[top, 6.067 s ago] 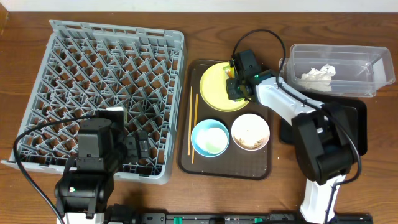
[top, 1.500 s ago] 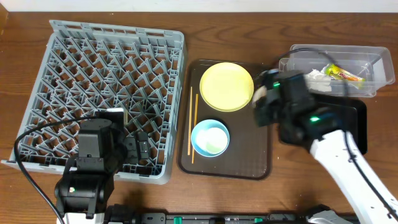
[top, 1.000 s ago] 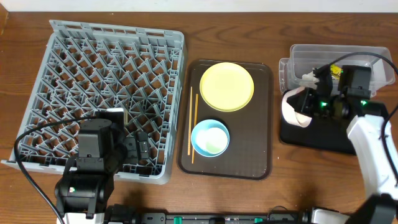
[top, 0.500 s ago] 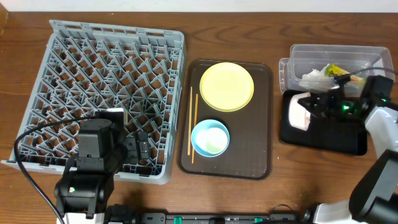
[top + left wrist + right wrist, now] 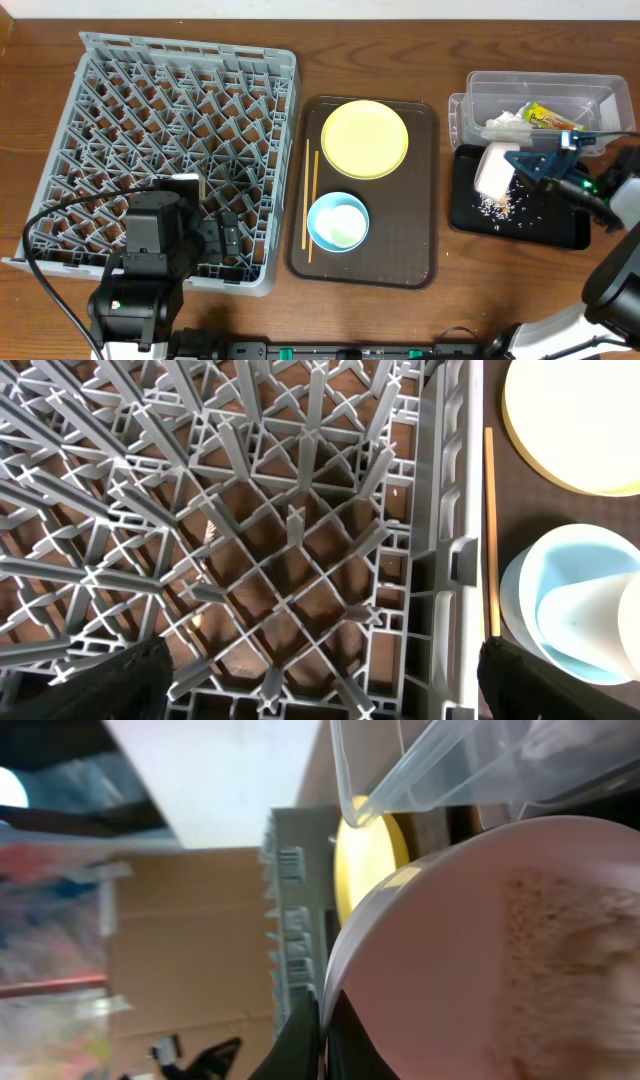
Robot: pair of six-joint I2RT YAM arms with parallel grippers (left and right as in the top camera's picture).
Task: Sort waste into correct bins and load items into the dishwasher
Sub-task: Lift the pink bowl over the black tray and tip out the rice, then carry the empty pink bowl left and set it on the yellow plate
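From overhead, your right pincer (image 5: 515, 165) is clamped on the rim of the round white bowl (image 5: 492, 170), holding it tipped on its side above the shallow black rectangular tray (image 5: 545, 228). Beige crumbly food scraps (image 5: 497, 205) lie on that tray just beneath the bowl's mouth. On the pincer's far side sits the clear rectangular plastic tub (image 5: 590, 85), holding crumpled white paper (image 5: 503, 121) and a small yellow-green wrapper (image 5: 545, 117). Well off to this pincer's left, the dark brown serving tray (image 5: 420, 265) carries the round yellow plate (image 5: 365, 139), the light blue bowl (image 5: 337, 221) and the thin wooden chopsticks (image 5: 307, 200). Your left pincer (image 5: 215, 235) hangs over the near right part of the large square grey plastic dish rack (image 5: 170, 130)

In the left wrist view, the left pincer (image 5: 320, 685) is spread wide with nothing between its fingers (image 5: 130, 680). The rack lattice (image 5: 290, 560) lies directly under it. To its right are a chopstick (image 5: 489, 530), the blue bowl (image 5: 560, 610) and the plate's edge (image 5: 580, 420)

In the right wrist view, the right pincer (image 5: 322, 1025) pinches the white bowl's (image 5: 450, 1000) rim between its dark fingers (image 5: 297, 1038). Scraps (image 5: 560, 940) cling inside the bowl. Beyond the pincer you see the tub's corner (image 5: 450, 770), the yellow plate (image 5: 365, 860) and the rack's side (image 5: 290, 930)
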